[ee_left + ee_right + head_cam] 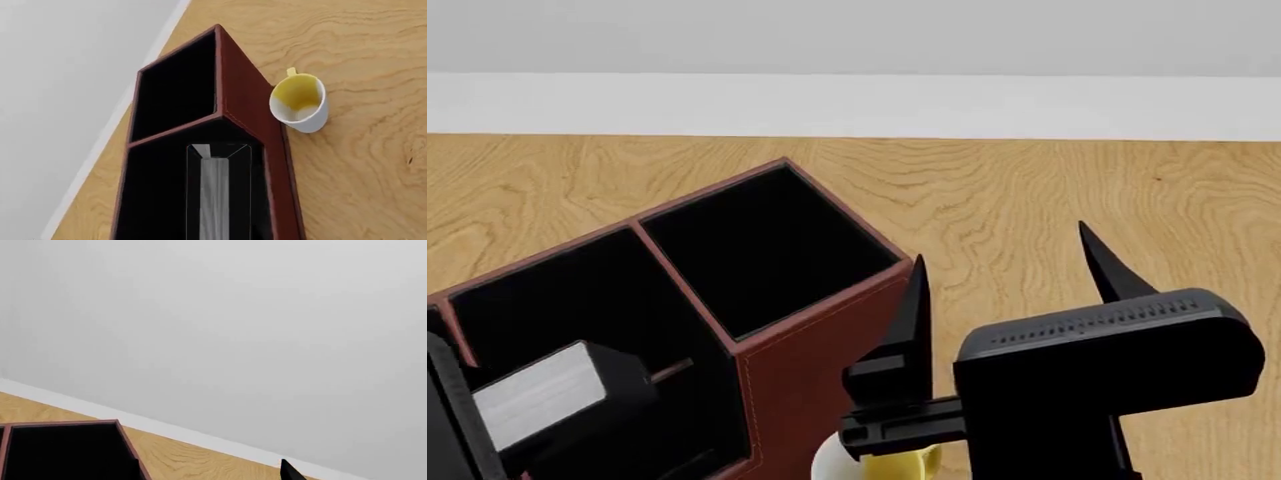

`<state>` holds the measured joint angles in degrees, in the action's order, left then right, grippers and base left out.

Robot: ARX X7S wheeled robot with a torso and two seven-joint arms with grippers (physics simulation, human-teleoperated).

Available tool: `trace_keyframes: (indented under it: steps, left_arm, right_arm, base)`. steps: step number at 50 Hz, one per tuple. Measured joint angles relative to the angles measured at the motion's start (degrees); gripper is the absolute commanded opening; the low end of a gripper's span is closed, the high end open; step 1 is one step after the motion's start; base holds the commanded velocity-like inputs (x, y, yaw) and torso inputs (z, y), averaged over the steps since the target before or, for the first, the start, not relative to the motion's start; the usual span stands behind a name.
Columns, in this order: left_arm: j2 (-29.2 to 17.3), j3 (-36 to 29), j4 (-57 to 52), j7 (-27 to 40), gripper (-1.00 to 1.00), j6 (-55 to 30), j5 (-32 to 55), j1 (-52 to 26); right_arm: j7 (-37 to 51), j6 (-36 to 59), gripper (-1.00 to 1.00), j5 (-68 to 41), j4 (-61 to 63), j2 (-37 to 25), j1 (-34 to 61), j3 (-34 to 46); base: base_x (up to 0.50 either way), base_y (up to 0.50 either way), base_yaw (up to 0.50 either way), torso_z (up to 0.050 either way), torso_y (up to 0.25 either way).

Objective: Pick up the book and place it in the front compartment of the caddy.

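Now | book [215,192] upright above caddy [250,107], near section | left grip unseen, cannot tell | right gripper [1004,300] fingers apart, idle beside caddy.

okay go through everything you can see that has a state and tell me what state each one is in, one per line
book: upright, above a caddy compartment, page edges up
caddy: upright on the table, open-topped, neighbouring compartment empty
mug: upright beside the caddy's outer wall, nothing visible inside
right gripper: open, holding nothing, raised near the caddy
left gripper: fingers not visible, cannot tell
table: bare wood around the caddy and mug
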<state>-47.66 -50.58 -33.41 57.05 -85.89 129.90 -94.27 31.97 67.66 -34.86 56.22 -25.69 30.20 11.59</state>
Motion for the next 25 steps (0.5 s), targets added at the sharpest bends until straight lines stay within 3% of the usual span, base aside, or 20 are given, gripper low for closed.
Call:
trace_keyframes:
  steps: [25]
  left_arm:
    - [4.78, -13.3, 4.14, -27.7, -1.0, -2.32, -27.01, -13.16]
  right_arm:
    - [0.76, -3.27, 1.0, -0.06, -0.97, -1.33, -1.78, 0.75]
  base:
    - [0.0, 0.0, 0.0, 0.0, 0.001]
